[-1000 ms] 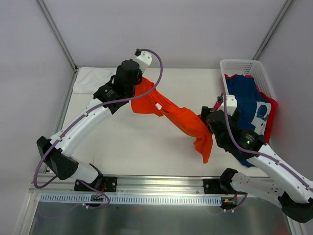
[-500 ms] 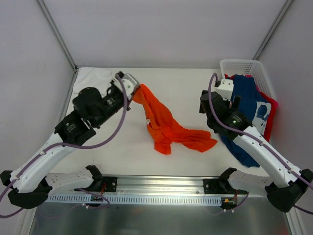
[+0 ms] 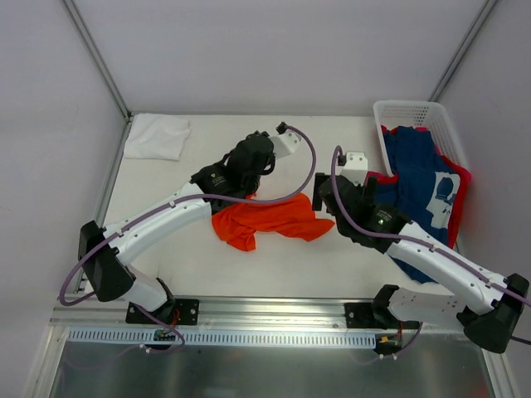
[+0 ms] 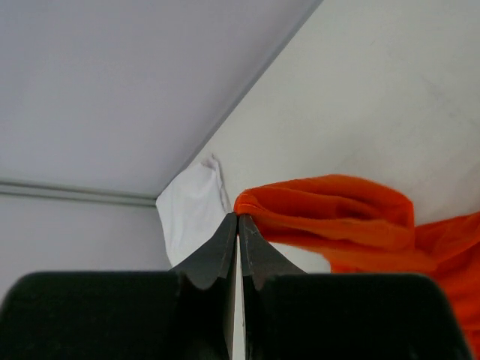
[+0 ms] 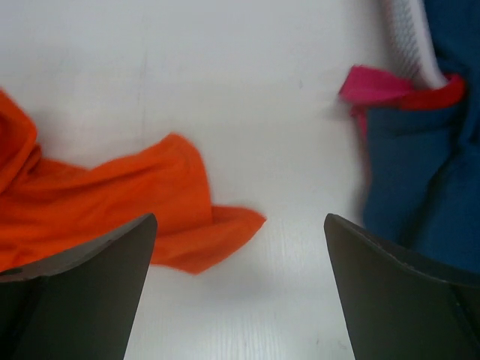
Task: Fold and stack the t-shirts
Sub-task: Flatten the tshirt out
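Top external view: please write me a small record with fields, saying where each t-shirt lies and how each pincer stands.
orange shirt: bright orange cloth t-shirt, crumpled on the white table, near its middle
white shirt: white cloth t-shirt, lying flat at the far left corner
navy shirt: navy cloth t-shirt with white print, draped over the white plastic lattice basket
left pincer: shut, orange edge apparently pinched at its tips
right pincer: open, holding nothing, above bare table

An orange shirt (image 3: 267,220) lies bunched mid-table (image 3: 332,145). A white shirt (image 3: 158,137) sits folded in the far left corner. A navy shirt (image 3: 419,170) with white print sprawls over a pink-red shirt (image 3: 461,189) at the right edge.
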`<state>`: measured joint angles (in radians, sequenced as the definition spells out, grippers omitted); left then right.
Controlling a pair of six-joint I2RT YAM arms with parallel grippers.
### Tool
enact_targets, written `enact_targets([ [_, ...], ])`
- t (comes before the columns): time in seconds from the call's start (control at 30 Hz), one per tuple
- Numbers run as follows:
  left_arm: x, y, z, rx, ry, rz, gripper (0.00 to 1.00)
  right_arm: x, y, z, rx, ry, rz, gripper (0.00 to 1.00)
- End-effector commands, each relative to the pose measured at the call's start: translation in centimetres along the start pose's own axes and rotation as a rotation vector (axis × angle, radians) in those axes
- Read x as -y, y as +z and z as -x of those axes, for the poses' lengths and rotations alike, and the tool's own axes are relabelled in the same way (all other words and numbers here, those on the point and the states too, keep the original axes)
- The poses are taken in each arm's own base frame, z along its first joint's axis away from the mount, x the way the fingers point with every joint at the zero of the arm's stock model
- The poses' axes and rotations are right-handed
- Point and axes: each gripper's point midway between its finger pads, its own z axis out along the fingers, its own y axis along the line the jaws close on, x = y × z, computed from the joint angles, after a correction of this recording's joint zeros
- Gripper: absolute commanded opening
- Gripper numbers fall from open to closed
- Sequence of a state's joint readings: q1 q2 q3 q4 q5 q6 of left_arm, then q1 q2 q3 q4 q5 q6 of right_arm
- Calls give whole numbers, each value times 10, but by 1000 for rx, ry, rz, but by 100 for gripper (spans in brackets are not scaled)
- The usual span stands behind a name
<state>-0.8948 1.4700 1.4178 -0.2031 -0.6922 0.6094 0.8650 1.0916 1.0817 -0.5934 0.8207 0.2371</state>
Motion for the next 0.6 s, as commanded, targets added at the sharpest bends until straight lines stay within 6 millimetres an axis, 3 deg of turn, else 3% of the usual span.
enact_targets([
  [0.0, -57, -23, 10, 26, -82, 164, 0, -29, -14, -30, -28, 109, 137, 100],
  [0.07, -65, -18, 2, -14, -82, 203, 0, -41, -18, -51, -50, 94, 175, 100],
  [0.17, -65, -7, -10, -87, -37, 246, 0, -41, -15, -70, -85, 70, 135, 99],
  [0.27, -70, -8, -10, -92, -45, 270, 0, -39, -12, -77, -98, 59, 107, 99],
  [0.4, -73, -55, 23, 181, -175, 125, 0, -31, -10, -86, -99, 53, 85, 100],
  [0.43, -92, -68, 22, 217, -194, 184, 0, -30, -10, -86, -92, 56, 82, 100],
  [0.47, -101, -69, 18, 210, -225, 234, 0, -29, -9, -87, -94, 54, 80, 99],
  [0.57, -151, -57, -22, -52, -16, 527, 0, -29, -8, -90, -95, 47, 71, 100],
])
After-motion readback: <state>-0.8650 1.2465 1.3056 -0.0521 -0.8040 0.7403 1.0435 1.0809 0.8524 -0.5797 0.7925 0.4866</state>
